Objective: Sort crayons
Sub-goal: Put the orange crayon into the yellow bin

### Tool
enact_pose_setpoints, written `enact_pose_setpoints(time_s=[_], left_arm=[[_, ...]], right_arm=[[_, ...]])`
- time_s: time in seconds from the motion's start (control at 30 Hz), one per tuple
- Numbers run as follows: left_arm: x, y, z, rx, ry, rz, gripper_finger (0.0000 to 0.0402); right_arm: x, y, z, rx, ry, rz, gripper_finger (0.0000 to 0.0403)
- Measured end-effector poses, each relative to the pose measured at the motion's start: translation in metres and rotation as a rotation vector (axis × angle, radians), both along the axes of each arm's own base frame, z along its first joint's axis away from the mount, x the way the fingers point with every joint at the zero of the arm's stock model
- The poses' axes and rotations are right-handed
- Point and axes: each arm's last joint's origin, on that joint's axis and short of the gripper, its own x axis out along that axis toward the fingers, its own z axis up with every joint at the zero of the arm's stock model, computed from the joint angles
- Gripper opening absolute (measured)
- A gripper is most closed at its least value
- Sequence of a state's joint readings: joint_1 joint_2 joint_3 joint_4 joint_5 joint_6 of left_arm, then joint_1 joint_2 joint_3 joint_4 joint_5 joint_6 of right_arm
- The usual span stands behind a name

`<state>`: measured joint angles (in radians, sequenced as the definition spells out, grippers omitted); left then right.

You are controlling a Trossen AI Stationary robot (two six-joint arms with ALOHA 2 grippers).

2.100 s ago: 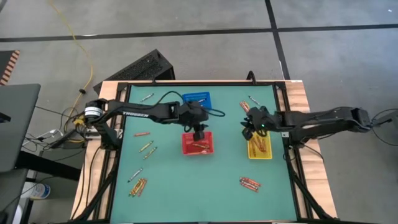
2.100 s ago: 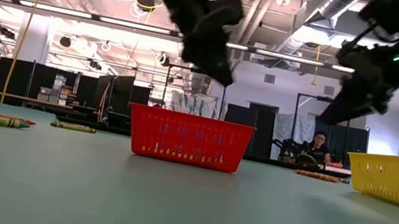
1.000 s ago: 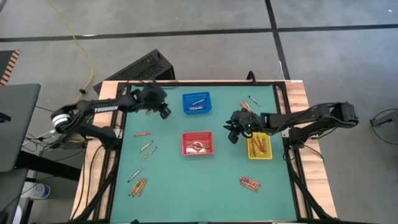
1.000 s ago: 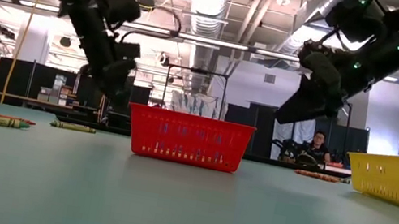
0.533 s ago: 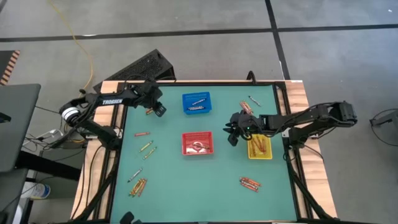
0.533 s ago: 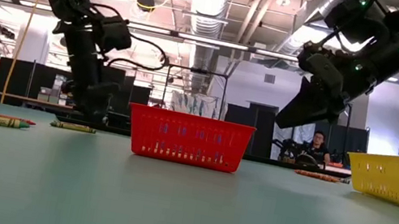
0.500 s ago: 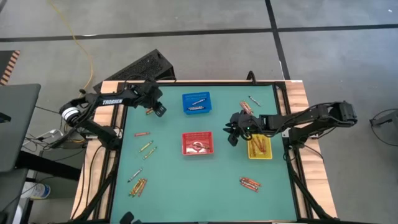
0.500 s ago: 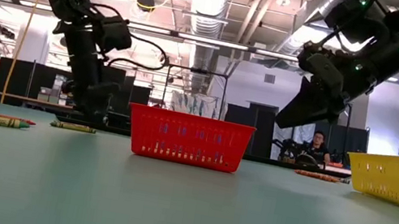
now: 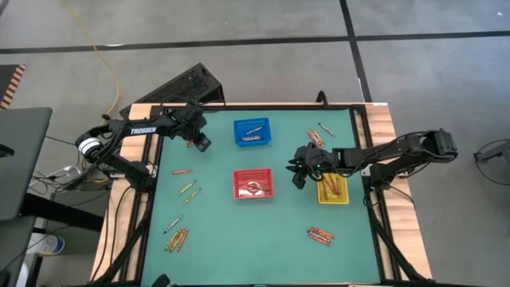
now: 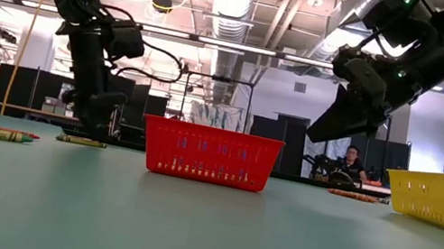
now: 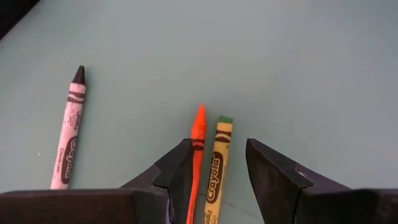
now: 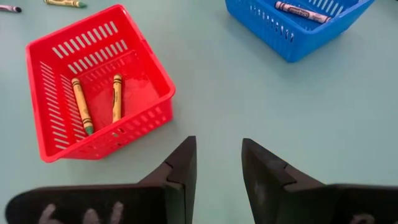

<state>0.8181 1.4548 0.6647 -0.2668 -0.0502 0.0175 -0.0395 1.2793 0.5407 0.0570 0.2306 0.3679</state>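
Crayons mid-sort on green mat: we've got both grippers spread, nothing held.

Left gripper (image 11: 214, 165) is low at the far-left of the table (image 9: 263, 255), fingers apart w/ an orange crayon (image 11: 196, 140) and a yellow-wrapped, green-tipped crayon (image 11: 217, 162) lying side by side between them; orange one sits against one finger, though we can't tell if they touch. A pale, paper-wrapped crayon w/ dark tip (image 11: 67, 140) lies apart from the pair. Right gripper (image 12: 217, 165) hangs above the mat btw the red basket (image 12: 43, 56) and yellow basket (image 9: 332, 188), fingers apart, empty. Baskets are square plastic mesh: red holds two yellowish sticks (image 12: 97, 102), the blue basket (image 12: 283, 28) farther back holds two grey sticks (image 12: 301, 12). Loose crayon clusters lie near-left (image 9: 177, 237) and near-right (image 9: 319, 234).
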Motion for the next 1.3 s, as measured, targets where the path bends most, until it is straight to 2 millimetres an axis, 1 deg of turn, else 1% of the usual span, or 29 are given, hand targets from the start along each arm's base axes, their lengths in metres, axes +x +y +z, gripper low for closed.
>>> enact_pose_setpoints(time_s=[0.17,0.43,0.63,0.97,1.1,1.3], left_arm=[[0.001,-0.003,-0.001,-0.013,0.008,0.002,0.0137],[0.011,-0.012,0.0,0.008,0.017,-0.026,0.0137],[0.012,-0.013,-0.003,0.01,0.021,-0.01,0.0137],[-0.003,-0.026,-0.029,0.002,0.009,0.024,0.0135],[-0.005,-0.029,-0.032,-0.008,0.009,0.029,0.0111],[-0.004,-0.028,-0.032,0.0,-0.004,0.026,0.0052]], right_arm=[[0.0,0.0,0.0,0.0,0.003,0.0,0.012],[0.0,0.0,0.0,-0.001,0.007,0.001,0.012],[-0.001,0.0,-0.001,-0.001,0.015,0.001,0.012],[-0.001,0.003,-0.001,0.002,0.019,0.015,0.012],[-0.001,0.003,-0.001,0.002,0.019,0.015,0.012],[-0.001,0.005,-0.001,0.011,0.016,0.012,0.012]])
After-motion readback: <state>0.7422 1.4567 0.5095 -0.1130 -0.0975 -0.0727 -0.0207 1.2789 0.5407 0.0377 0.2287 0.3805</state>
